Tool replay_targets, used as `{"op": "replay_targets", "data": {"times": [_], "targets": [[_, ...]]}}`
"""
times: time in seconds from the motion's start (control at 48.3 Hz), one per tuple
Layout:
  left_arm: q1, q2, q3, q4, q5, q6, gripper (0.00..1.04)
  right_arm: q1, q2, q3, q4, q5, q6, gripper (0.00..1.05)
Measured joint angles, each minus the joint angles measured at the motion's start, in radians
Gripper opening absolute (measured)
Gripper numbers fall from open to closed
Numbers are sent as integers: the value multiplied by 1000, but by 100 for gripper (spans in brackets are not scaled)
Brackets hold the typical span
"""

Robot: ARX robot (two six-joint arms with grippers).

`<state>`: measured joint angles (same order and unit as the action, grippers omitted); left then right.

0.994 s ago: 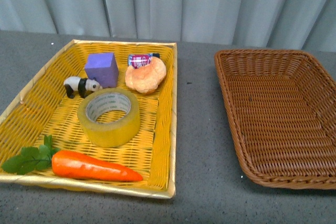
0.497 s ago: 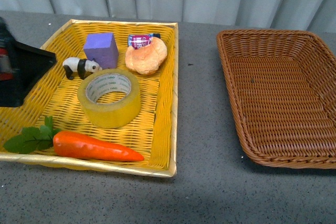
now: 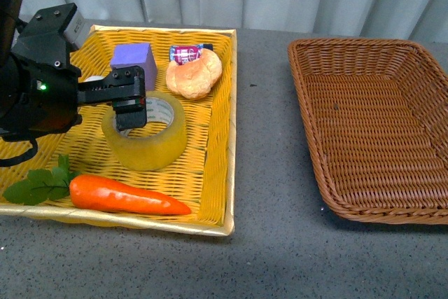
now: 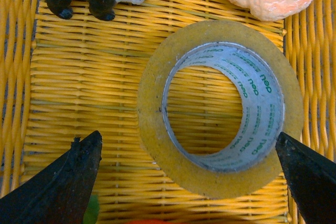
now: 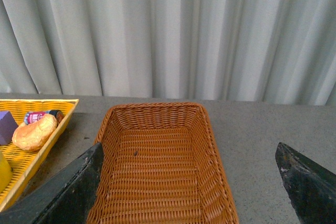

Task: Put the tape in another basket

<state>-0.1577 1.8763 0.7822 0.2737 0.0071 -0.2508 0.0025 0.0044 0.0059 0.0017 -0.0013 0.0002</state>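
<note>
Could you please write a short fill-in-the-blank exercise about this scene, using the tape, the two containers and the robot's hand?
1. The tape lies in the ____ tray, not yet in the brown basket.
2. The left hand is ____, with one finger beside the tape and the other over it.
3. The orange ____ lies along the tray's near edge, in front of the tape.

Missing words: yellow; open; carrot.

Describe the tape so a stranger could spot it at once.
Find the yellow tray on the left. The tape lies flat in its middle, between the carrot and the bun. It is the only ring there: yellowish, translucent, with a white printed core.
</note>
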Motion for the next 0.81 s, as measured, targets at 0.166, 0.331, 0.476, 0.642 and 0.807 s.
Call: {"op": "replay_targets", "data": {"times": [0.166,0.331,0.476,0.642,0.807], "targets": [[-3,66,67,-48,-34,-6,98,0,0,0,0,0,0,96],[0,124,92,-64,-45,-17,98,0,0,0,0,0,0,96],[5,146,101,-65,-51,-26,98,0,0,0,0,0,0,96],[5,147,101,-57,-49,-40,69,0,0,0,0,0,0,96],[5,147,101,-54,-39,-41,44,0,0,0,0,0,0,96]]}}
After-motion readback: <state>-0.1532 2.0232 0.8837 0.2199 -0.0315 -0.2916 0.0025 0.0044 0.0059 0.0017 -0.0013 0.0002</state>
